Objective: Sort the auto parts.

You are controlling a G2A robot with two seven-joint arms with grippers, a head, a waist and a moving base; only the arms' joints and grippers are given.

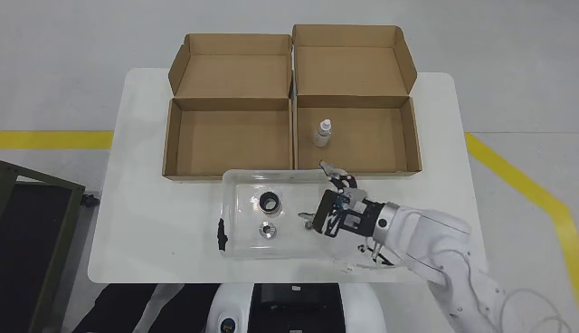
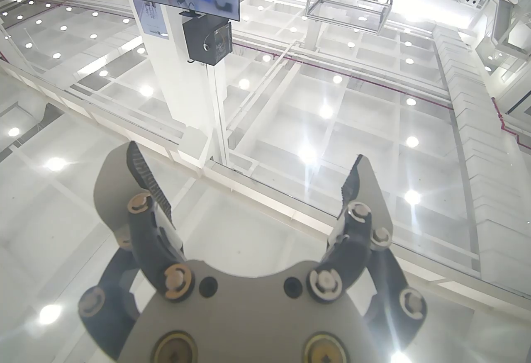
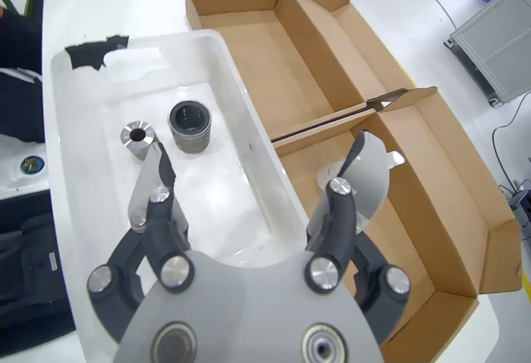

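Observation:
A clear plastic bin (image 1: 237, 181) (image 3: 232, 62) at the table's front holds a dark ring-shaped bearing (image 1: 270, 204) (image 3: 190, 127) and a silver metal cylinder with a bore (image 1: 268, 232) (image 3: 137, 138). My right gripper (image 1: 317, 197) (image 3: 265, 153) hangs open over the bin's right end, with nothing between its fingers. Both fingers are well above and to the right of the silver cylinder. A small white bottle-shaped part (image 1: 323, 133) stands in the right cardboard box (image 1: 403, 143) (image 3: 435, 182). The left cardboard box (image 1: 181, 143) (image 3: 265, 49) holds nothing. My left gripper (image 2: 247, 157) is open and points up at the ceiling.
Both boxes sit side by side at the table's back with lids folded open behind them. A black patch (image 1: 221, 235) (image 3: 91, 53) marks the bin's left end. A dark green frame (image 1: 36, 215) stands on the floor left of the table.

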